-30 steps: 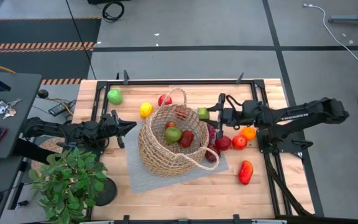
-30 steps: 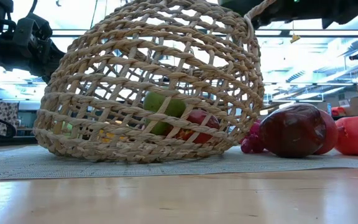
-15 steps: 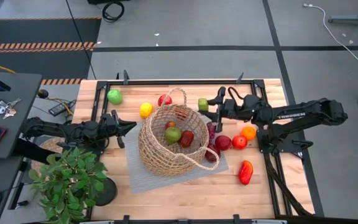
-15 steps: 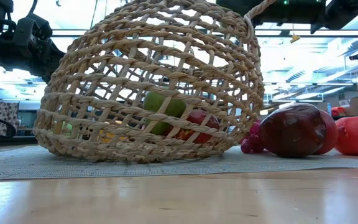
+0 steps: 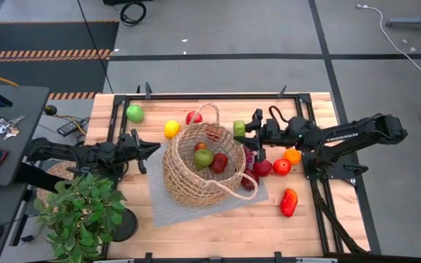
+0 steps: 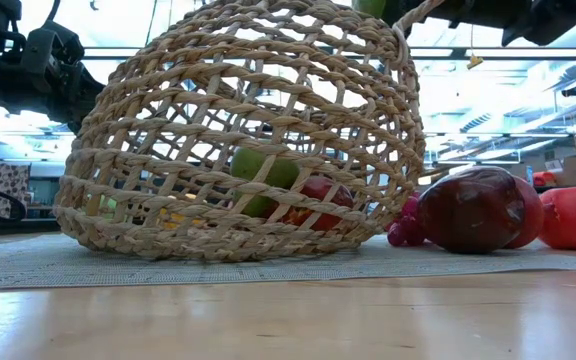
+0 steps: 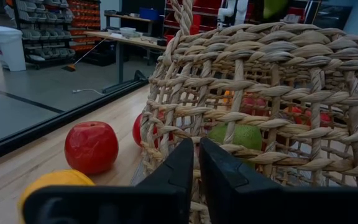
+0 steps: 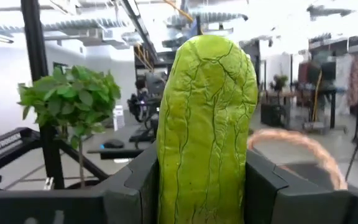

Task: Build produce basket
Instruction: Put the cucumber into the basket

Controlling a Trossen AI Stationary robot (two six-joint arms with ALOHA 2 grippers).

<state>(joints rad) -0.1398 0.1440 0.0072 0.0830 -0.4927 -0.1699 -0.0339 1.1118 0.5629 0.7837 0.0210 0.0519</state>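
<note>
My right end effector, clamped on a green vegetable, had lifted it a little higher by the basket just ahead, nearly ready to drop.

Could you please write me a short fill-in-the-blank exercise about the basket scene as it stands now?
1. The right gripper is shut on a ____ vegetable.
2. The basket sits on a grey ____.
3. The left gripper waits with its jaws ____ beside the basket.
4. The potted plant stands at the table's ____ side in the high view.

Missing words: green; mat; shut; left
</note>
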